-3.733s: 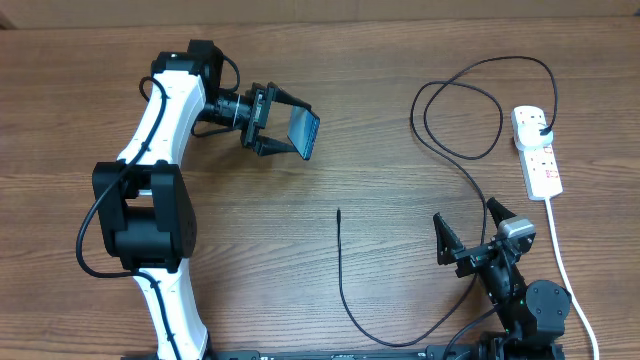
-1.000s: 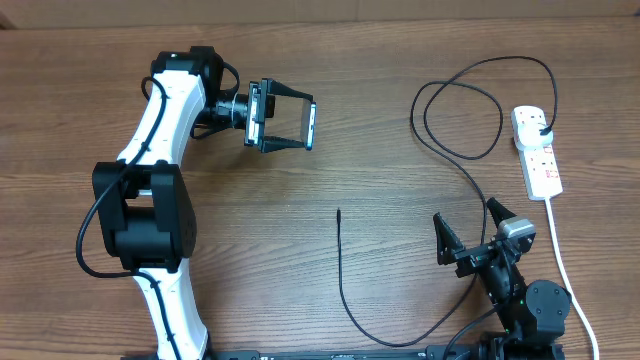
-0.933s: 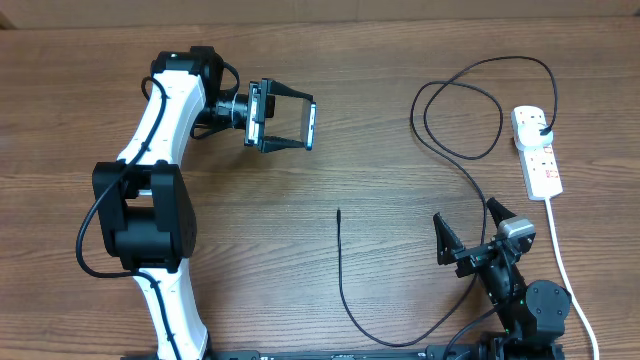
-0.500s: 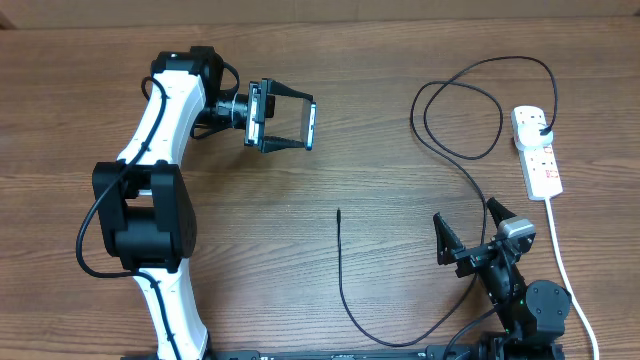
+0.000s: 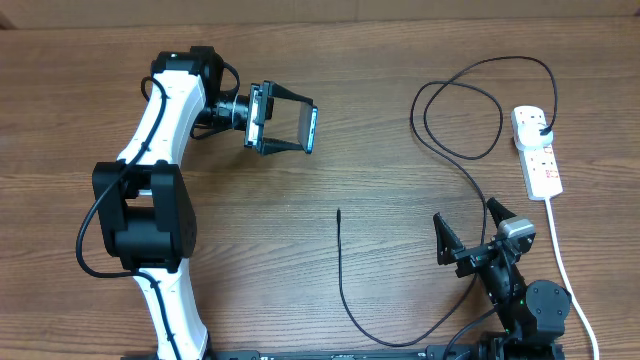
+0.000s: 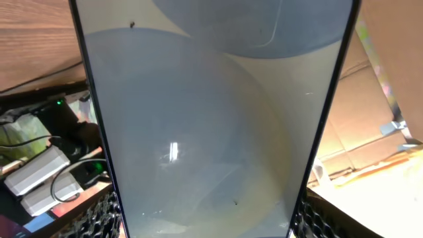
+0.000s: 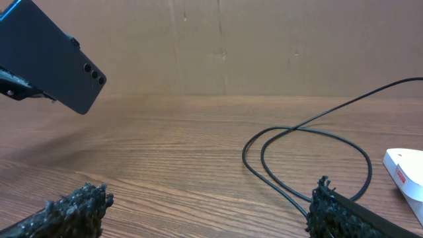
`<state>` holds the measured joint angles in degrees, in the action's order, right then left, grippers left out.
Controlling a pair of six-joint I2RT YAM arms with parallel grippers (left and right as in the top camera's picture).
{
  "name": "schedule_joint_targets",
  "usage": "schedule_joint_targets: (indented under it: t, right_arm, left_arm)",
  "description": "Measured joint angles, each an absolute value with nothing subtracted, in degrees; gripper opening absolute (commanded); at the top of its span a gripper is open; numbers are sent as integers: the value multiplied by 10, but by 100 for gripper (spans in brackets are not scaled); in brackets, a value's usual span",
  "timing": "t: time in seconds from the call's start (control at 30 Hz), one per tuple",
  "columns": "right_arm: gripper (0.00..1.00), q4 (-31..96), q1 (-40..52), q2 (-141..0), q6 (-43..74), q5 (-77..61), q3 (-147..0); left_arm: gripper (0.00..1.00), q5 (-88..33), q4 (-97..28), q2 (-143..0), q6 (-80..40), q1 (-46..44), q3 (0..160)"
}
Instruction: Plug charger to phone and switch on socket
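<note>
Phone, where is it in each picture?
Overhead: the phone is upper left of the middle, held in the left gripper.
Left wrist: the phone screen fills nearly the whole picture.
Right wrist: the phone is at the top left, its dark back showing.
Shared landmark: the charger loop shows in the overhead and right wrist views, but not in the left wrist view.

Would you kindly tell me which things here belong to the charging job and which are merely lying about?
Job: phone, held in the left gripper; charger cable; socket strip; right gripper, open and holding nothing.
Merely there: white cord of the strip; cardboard wall; table.
</note>
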<state>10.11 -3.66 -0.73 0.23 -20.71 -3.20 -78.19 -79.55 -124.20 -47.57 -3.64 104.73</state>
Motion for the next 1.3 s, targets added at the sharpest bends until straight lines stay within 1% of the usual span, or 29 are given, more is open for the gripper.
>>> schedule_joint_targets:
  t: [0.27, 0.6, 0.77, 1.03, 1.3]
  right_arm:
    - [100, 101, -37, -7, 2, -207, -32]
    - [100, 101, -37, -7, 2, -207, -32]
    - [100, 101, -37, -7, 2, -207, -32]
    - [100, 101, -37, -7, 2, -207, -32]
    - [100, 101, -37, -7, 2, -207, -32]
  left_arm:
    - [4, -726, -795, -1242, -479, -36, 1047]
    - [4, -600, -779, -1242, -498, -36, 1047]
    - [4, -514, -762, -1242, -508, -36, 1047]
    - [4, -339, -761, -1242, -530, -38, 1047]
    - [4, -153, -761, -1242, -569, -73, 1047]
